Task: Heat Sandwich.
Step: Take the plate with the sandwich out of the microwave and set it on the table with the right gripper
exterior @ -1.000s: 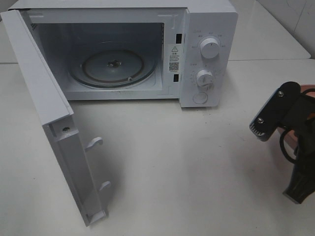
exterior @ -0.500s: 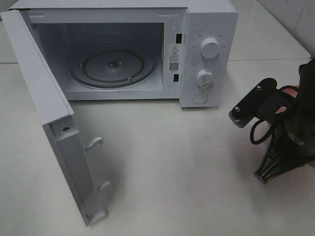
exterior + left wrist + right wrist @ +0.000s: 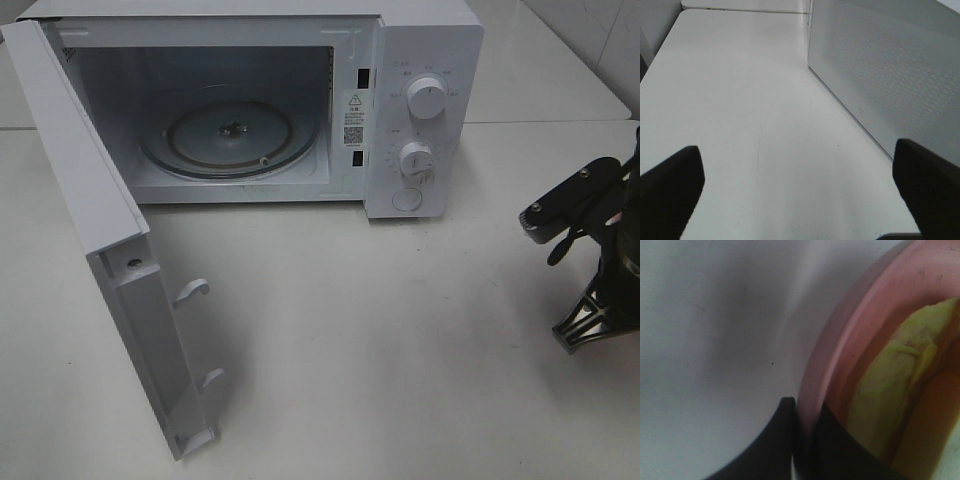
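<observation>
**At the right edge of the worktop: plate gripped by its rim, oven standing ready**

At the far right of the worktop, the right gripper [image 3: 802,440] is closed on the rim of the round pink plate [image 3: 840,355], one finger outside the lip and one inside. On that plate lies the sandwich [image 3: 890,400], white bread with a pale yellow-green filling, seen only in part and close up in the right wrist view. In the high view neither plate nor sandwich can be made out; only the black arm [image 3: 600,250] shows there, well apart from the oven. Holding the rim rather than the food appears intended to carry plate and sandwich together without crushing the bread.

The white boxy microwave oven [image 3: 425,110] stands at the back of the worktop. Its door [image 3: 110,250] is swung fully out to the left, exposing the bare glass turntable [image 3: 230,135]. This placement is judged to leave an unobstructed path into the cavity from the right.

The left gripper [image 3: 800,195] is fully open and holds nothing. It hovers beside the perforated outer face of the oven's open door, apparently parked clear of the door and the loading path.

The worktop [image 3: 400,340] is smooth, matt and off-white, with faint scuffs. A second pale surface adjoins it behind the oven, and white wall tiling [image 3: 600,30] shows at the upper right corner.
</observation>
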`<state>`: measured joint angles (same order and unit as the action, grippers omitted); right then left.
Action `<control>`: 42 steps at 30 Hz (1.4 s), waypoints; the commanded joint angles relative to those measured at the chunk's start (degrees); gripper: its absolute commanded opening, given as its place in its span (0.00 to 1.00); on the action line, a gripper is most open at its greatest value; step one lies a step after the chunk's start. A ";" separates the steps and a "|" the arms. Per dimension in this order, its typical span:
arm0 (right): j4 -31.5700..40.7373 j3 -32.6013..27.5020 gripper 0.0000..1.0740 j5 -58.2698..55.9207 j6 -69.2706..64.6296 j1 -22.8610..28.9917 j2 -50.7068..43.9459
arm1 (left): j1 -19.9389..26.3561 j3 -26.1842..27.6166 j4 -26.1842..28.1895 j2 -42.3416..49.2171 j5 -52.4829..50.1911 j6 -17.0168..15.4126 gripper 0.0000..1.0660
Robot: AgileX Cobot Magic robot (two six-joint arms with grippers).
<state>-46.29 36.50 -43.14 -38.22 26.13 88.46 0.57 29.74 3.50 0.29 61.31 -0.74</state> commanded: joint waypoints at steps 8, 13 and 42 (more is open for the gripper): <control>-3.84 0.46 0.03 2.29 -3.55 -8.19 4.30 | -0.34 -0.11 -0.17 0.92 0.00 -0.29 0.92; -4.41 0.46 0.03 4.18 -5.90 -9.40 8.02 | -0.34 -0.11 -0.17 0.92 0.00 -0.29 0.92; -9.05 0.46 0.31 8.82 -13.64 -9.51 15.07 | -0.34 -0.11 -0.17 0.92 0.00 -0.29 0.92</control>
<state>-55.41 37.13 -34.49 -51.57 16.96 104.05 0.57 29.74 3.50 0.29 61.31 -0.74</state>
